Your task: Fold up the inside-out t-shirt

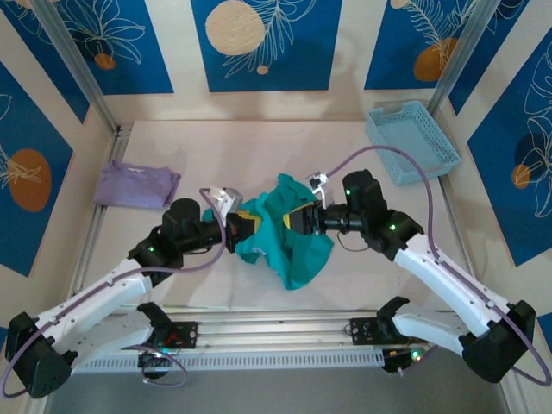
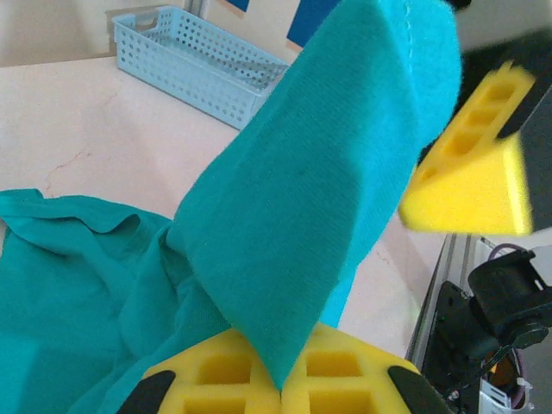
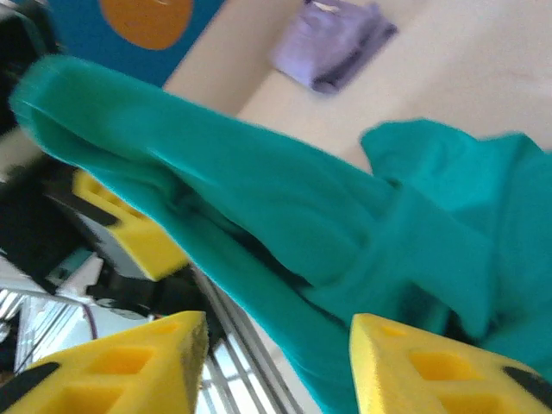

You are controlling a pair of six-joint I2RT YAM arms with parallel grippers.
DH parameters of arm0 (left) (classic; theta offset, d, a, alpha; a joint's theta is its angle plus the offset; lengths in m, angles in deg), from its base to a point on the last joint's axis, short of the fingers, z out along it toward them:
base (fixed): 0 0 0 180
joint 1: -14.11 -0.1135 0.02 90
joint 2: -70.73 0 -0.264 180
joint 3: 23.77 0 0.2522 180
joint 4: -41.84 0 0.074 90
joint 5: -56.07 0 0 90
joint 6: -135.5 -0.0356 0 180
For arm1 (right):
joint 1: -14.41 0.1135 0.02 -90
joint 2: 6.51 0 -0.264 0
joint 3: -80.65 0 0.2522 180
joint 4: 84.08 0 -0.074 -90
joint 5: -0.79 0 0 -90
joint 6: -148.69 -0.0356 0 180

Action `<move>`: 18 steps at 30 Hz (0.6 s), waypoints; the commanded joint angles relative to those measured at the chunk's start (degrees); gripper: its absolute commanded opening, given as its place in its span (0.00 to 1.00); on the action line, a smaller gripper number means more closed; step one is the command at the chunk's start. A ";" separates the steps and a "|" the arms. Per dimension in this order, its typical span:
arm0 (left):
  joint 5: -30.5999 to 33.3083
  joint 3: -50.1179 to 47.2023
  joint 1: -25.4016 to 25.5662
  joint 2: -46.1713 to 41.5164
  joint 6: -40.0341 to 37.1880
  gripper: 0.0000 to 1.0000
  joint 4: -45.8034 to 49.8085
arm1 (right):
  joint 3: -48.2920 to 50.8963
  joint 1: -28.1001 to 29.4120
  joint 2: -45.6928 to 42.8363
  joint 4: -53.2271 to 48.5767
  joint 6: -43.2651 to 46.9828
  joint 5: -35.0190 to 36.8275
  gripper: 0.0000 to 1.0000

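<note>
— Where's the teal t-shirt [image 1: 291, 246] from where you stand?

— Middle of the table [image 1: 259, 151], bunched in a loose heap between the two arms; one part is lifted off the surface and strung between the grippers, the rest sags onto the tabletop toward the near edge.

— And the left gripper [image 2: 280, 388]?

— Closed right up; its yellow pads meet, and a fold of the teal cloth is nipped between them; from its wrist camera the fabric rises out of the pinch in a broad band, up toward the other arm's yellow finger.

— The right gripper [image 3: 276, 332], has it got hold too?

— It doesn't look so; its two yellow fingers stand apart with a plain gap; the cloth runs across in front of them and dips down into the gap, close to one finger, but nothing is squeezing it.

— How close are the two?

— Nearly nose to nose over the heap, pointing at each other.

— Anything else about?

— A folded lavender garment [image 1: 136, 184] lies at the far left, well apart from the shirt; a pale blue basket [image 1: 412, 142] sits in the far right corner.
</note>
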 commanded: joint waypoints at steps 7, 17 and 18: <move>0.05 -1.01 0.09 -0.53 0.29 0.00 -2.75 | 4.99 2.60 3.30 8.15 -6.13 4.53 0.58; -0.14 -1.98 0.09 -1.54 -0.15 0.00 -2.44 | 3.85 2.66 8.75 14.56 -9.28 1.66 0.51; -0.07 -2.06 0.05 -1.57 -0.27 0.00 -2.49 | 3.57 2.66 9.49 15.23 -9.55 1.30 0.41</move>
